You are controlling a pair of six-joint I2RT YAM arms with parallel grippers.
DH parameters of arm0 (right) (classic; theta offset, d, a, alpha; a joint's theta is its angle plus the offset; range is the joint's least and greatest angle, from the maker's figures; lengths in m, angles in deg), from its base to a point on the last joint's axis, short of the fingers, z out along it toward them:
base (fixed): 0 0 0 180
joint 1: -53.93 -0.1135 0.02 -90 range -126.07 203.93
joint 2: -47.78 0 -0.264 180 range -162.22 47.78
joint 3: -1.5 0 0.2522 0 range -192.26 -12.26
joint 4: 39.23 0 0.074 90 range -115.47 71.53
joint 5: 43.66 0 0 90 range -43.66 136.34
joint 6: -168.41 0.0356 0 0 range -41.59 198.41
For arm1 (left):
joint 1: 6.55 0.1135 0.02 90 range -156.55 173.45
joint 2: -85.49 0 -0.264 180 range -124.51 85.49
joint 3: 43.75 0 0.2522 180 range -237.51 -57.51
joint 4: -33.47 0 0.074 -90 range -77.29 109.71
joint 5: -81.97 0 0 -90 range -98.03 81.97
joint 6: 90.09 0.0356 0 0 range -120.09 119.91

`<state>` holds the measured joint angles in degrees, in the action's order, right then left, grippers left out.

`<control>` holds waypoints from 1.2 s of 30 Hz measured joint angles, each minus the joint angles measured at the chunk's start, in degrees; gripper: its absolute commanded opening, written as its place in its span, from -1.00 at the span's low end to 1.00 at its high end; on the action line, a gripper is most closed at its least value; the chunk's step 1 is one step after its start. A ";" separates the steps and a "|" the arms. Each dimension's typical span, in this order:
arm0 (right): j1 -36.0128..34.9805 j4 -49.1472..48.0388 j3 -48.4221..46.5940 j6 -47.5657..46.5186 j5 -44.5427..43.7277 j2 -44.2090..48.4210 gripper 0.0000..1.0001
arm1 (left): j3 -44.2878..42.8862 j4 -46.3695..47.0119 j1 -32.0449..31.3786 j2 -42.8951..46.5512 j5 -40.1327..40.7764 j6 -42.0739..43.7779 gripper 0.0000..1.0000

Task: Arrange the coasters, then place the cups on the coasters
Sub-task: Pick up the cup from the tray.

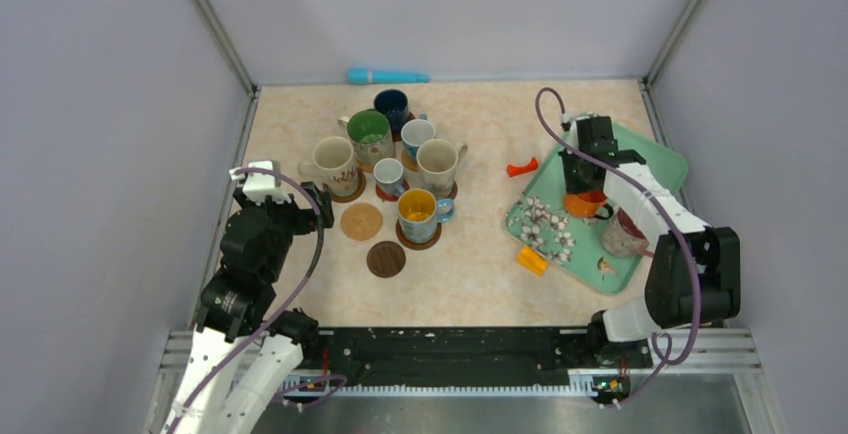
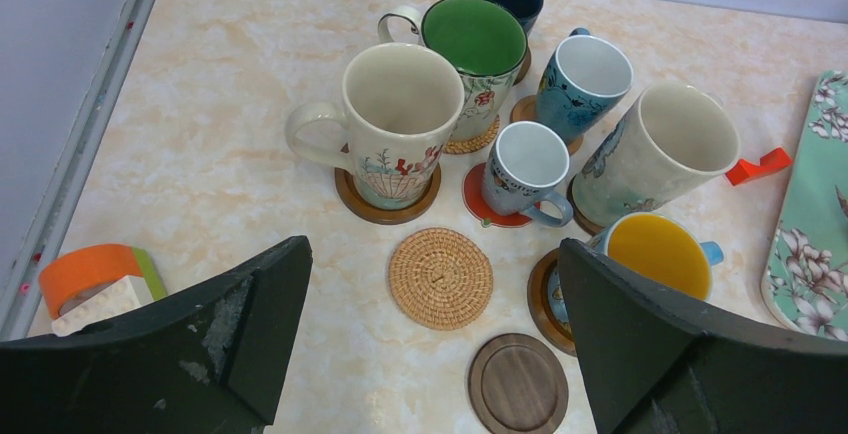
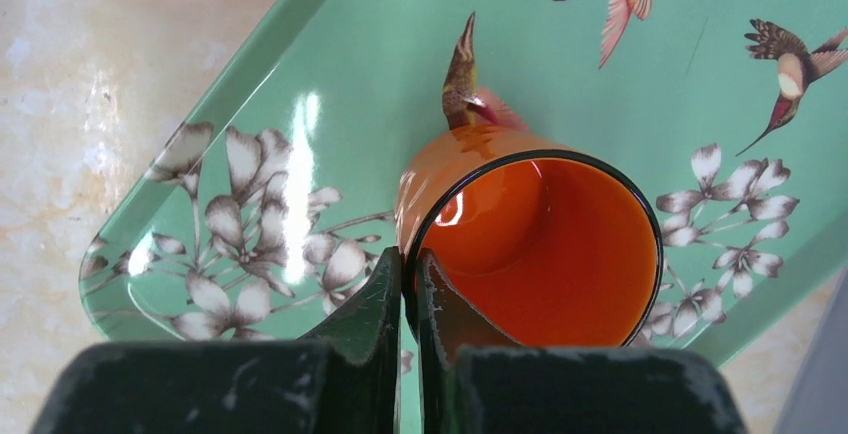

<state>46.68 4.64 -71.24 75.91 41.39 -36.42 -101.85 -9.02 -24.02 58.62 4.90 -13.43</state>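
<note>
The right wrist view alone shows the grip. The right gripper [image 3: 410, 264] has its jaws pressed together on the rim of the glossy orange ceramic mug [image 3: 520, 234], one finger inside and one outside. The mug is on the teal floral rectangular tray [image 3: 420, 44], by the tabletop's right edge. Only the top view shows a pinkish mug [image 1: 622, 234] beside it on the tray. The left wrist view shows two bare coasters, a round woven tan coaster [image 2: 440, 279] and a dark wooden disc coaster [image 2: 518, 384], in front of a cluster of mugs [image 2: 400, 104]. The right arm reaches forward over the tray with its wrist bent down. The left arm sits folded near the left edge, and the left gripper [image 2: 432, 254] is spread wide and empty.
</note>
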 measured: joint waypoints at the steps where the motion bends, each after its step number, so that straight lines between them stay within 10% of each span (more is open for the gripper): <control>1: -0.15 0.55 0.00 -0.17 -0.04 0.55 -1.00 | 0.00 0.00 0.00 0.00 0.00 0.00 0.97; 20: -20.83 5.22 -6.62 -19.32 5.70 20.55 -1.00 | -0.24 -0.07 0.00 -3.10 -3.69 -1.31 0.95; 36: -51.23 4.87 -13.20 -40.04 7.76 17.70 -1.00 | -11.54 -2.95 0.00 -18.71 -35.71 -5.07 0.78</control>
<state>-4.55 9.51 -84.44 35.87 49.15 -18.72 -113.39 -11.98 -24.02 39.91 -30.82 -18.50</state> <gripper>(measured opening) 0.021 0.914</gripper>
